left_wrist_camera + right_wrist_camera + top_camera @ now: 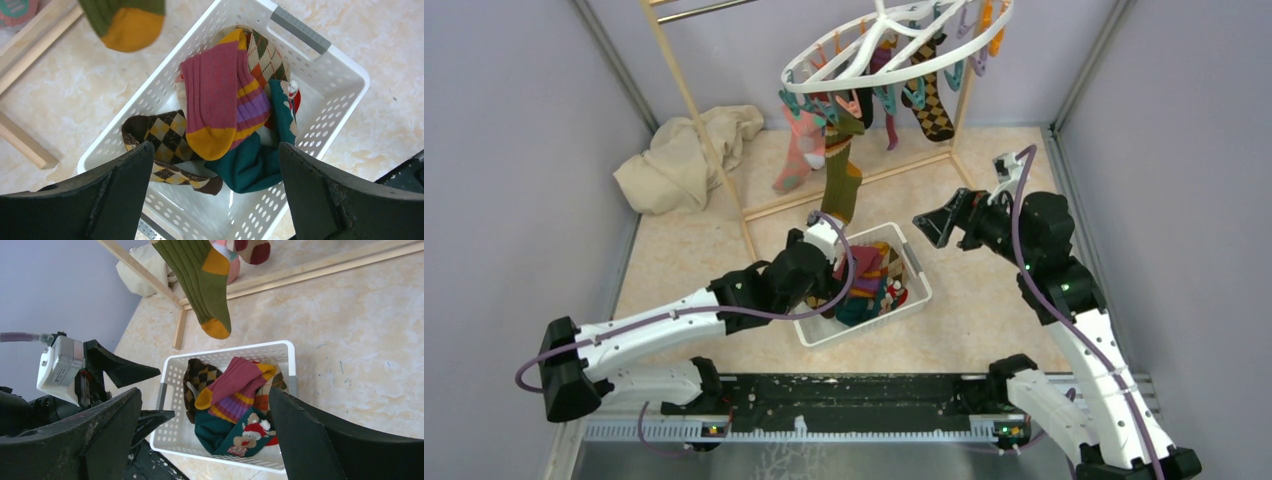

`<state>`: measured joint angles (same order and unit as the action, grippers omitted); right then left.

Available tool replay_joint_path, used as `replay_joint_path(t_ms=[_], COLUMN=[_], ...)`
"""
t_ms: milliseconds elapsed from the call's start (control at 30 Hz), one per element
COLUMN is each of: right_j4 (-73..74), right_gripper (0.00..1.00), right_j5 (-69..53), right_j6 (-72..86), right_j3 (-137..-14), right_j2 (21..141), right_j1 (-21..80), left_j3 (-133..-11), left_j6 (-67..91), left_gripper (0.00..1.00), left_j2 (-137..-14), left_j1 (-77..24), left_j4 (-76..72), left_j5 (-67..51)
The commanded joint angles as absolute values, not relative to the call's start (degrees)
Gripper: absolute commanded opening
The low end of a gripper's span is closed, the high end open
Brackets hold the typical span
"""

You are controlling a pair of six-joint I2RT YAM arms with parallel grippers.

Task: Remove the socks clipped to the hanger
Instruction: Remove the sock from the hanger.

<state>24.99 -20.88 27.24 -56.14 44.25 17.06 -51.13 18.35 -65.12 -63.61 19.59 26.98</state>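
Fingers of the left gripper are spread wide with nothing between them. They point down over the white mesh basket, which sits mid-desk, nearer the near edge than the far one. The right gripper is also wide open and empty. It is held in the air toward the right edge of the desk, just past the basket's far right corner and angled back at it.

Over the far edge hangs the white oval hanger, tilted, with teal pegs and orange pegs dangling from it. Several socks are clipped to it. An olive sock with orange heel and toe hangs lowest, its toe close to the left wrist and just outside the basket's far rim. A pink sock with teal spots hangs to its left. A brown-yellow argyle sock hangs toward the right side of the frame.

Loose socks lie heaped inside the basket. A pink ribbed sock with a yellow toe and purple stripes is on top. A brown argyle sock and a teal sock lie partly under it. An orange-green argyle sock lies by the wall with the grey handle.

A wooden pole rack stands along the far edge, and a beige cloth is bunched in the far left corner.
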Motion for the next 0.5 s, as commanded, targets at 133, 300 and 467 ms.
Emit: replay_joint_path(t_ms=[133, 300, 467], right_j4=[23.8, 23.3, 21.9], right_gripper=[0.98, 0.98, 0.98], right_j5=[-20.9, -20.7, -21.3], right_j6=[27.3, 27.4, 27.9], right_j3=[-55.6, -54.9, -53.8], right_j2=[42.3, 42.2, 42.0], right_j1=[16.6, 16.6, 16.6], left_j3=[-49.8, -46.0, -42.8], left_j6=[16.3, 16.4, 17.8], left_gripper=[0.99, 0.99, 0.99], left_j2=[-65.3, -63.3, -60.0], left_j1=[-63.7, -60.2, -54.5], left_j4=[13.6, 10.8, 8.4], left_j5=[30.9, 27.9, 23.2])
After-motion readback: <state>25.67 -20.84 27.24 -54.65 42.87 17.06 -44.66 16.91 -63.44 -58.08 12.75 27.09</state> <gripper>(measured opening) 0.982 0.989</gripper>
